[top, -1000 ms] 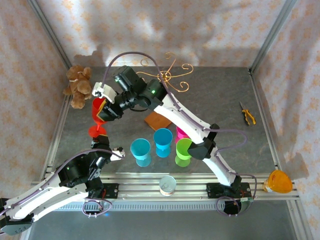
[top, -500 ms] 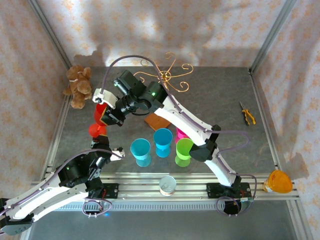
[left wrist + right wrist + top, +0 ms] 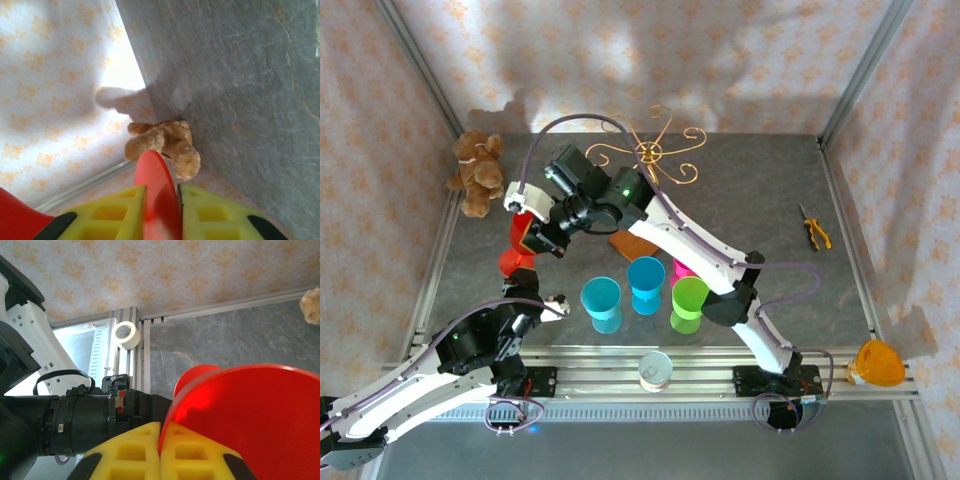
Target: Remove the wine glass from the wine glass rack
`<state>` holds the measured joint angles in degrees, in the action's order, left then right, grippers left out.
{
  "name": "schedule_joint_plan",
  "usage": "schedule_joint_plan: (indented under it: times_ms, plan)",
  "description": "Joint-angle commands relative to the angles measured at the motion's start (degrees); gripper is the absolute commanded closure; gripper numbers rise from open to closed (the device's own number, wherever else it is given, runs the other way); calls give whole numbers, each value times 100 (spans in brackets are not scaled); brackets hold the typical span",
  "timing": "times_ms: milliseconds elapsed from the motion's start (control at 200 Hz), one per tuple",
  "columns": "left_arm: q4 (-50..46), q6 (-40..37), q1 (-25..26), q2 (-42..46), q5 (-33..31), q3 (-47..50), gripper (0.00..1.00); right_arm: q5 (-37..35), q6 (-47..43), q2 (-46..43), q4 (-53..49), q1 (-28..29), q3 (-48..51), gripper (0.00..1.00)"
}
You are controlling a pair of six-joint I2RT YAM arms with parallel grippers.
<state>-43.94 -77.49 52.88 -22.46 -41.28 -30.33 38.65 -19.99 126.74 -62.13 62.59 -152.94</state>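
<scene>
Two hands: right (image 3: pixel 160 429) pinches wine glass (image 3: pixel 250 410) rim, left (image 3: pixel 161 194) straddles foot.

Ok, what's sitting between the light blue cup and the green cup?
The darker blue cup stands between the light blue cup and the green cup, slightly farther back, in the top external view.

Overhead rear view down onto the table (image 3: pixel 770 200); two wrist close-ups, red wine glass (image 3: pixel 250 410) common to both.
</scene>
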Motion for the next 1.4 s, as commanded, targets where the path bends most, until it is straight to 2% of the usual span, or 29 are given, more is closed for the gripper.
schedule_joint_plan:
  times_ms: [0, 255, 275, 375, 420, 656, 886, 1276, 1397]
  plan:
    - [369, 72, 33, 92, -270, -259, 67, -42, 125, -318, -114, 167, 356, 100]
    - [333, 136, 34, 74, -284, -238, 27, -272, 234, -474, 65, 169, 525, 100]
    - [327, 138, 38, 75, -287, -229, 19, -279, 241, -479, 69, 170, 524, 100]
    - [265, 153, 30, 105, -286, -197, 14, -306, 210, -508, 60, 168, 535, 100]
    - [257, 155, 35, 123, -285, -193, 1, -344, 222, -521, 70, 169, 546, 100]
    - [222, 198, 29, 224, -337, -184, 1, -677, 262, -571, 144, 174, 550, 100]
    - [-118, 487, 30, 449, -458, -158, 1, -1406, 433, -629, 338, 173, 578, 100]
    - [-696, 1125, 30, 873, -1006, -219, 1, -2222, 778, -611, 500, 174, 680, 100]
    - [-815, 1287, 32, 1024, -1244, -178, 1, -2275, 896, -598, 501, 174, 722, 100]
